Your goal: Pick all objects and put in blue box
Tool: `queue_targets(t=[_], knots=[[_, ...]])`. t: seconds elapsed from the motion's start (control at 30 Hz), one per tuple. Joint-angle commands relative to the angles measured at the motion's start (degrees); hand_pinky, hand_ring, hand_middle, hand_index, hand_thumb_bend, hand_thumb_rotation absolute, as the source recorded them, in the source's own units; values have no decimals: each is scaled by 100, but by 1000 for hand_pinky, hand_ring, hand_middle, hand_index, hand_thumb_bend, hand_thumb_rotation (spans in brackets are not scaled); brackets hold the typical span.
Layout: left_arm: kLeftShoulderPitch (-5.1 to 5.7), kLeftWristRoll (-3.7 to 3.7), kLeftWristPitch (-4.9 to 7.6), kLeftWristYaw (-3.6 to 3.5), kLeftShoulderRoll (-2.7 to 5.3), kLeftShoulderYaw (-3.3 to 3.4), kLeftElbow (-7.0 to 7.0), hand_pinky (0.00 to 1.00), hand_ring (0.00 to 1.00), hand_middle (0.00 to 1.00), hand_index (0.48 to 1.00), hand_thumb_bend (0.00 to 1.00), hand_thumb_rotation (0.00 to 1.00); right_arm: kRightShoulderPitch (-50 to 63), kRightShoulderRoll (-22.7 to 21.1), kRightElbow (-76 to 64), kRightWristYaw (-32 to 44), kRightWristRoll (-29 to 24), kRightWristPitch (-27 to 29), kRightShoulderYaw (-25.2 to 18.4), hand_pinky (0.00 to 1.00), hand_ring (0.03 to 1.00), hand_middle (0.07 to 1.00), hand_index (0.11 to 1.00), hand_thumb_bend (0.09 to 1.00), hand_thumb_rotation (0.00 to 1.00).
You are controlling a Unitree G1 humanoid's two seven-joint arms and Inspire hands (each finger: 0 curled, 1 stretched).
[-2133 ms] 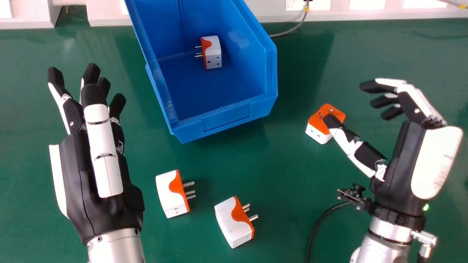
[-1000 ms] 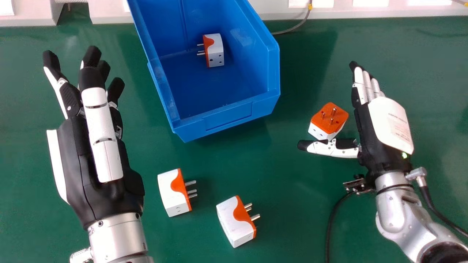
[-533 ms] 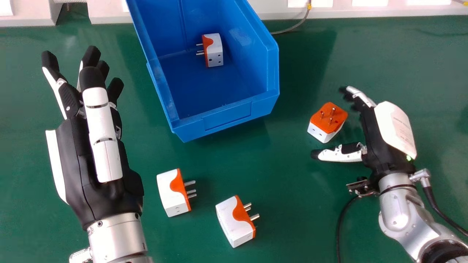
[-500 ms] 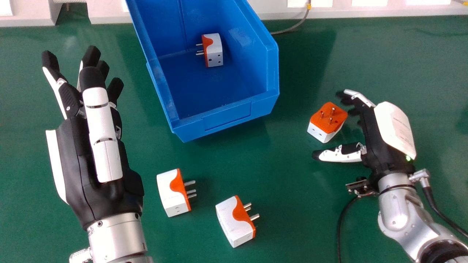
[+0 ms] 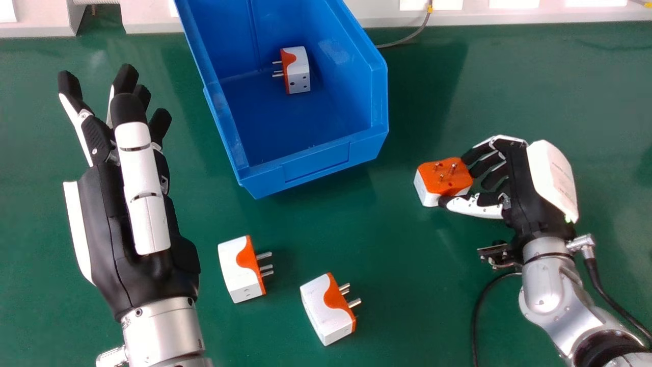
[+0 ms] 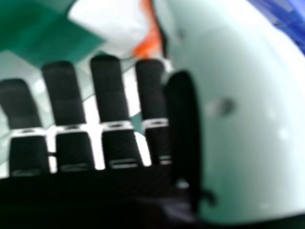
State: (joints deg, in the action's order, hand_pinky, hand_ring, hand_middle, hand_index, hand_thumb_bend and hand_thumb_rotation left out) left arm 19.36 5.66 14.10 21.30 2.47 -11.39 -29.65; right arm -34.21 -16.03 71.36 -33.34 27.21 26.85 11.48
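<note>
Grasping stage: right hand [image 5: 530, 198] pinches boxy orange-and-white plastic adapter [image 5: 434, 182], which next requires lifting into the blue plastic box [image 5: 317, 162] left of the hand.

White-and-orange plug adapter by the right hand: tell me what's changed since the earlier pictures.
The right hand has curled its fingers and thumb onto the adapter, which has turned and slid left and slightly nearer. The adapter inside the blue plastic box and the two loose adapters stayed put.
</note>
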Motion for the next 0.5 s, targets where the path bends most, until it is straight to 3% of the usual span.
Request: queue_targets(t=[0.0, 0.1, 0.3, 0.47], knots=[[-21, -11, 111, -46, 390, -34, -49, 913, 945, 934, 918, 580, 801, -119, -2, -90, -6, -58, -19, -11, 365, 430, 496, 479, 502, 0], [-19, -60, 91, 2, 422, -36, -57, 909, 943, 931, 914, 583, 799, -127, 1, -105, -32, -55, -17, -8, 362, 430, 496, 479, 502, 0], [-17, -9, 133, -36, 410, -40, -46, 916, 946, 934, 916, 582, 796, -140, 13, -154, -105, -37, -55, -2, 361, 430, 496, 481, 502, 0], [-2, -36, 125, -31, 394, -27, -57, 914, 944, 932, 915, 583, 800, -122, 1, -214, -250, 22, 54, 32, 352, 430, 498, 486, 501, 0]])
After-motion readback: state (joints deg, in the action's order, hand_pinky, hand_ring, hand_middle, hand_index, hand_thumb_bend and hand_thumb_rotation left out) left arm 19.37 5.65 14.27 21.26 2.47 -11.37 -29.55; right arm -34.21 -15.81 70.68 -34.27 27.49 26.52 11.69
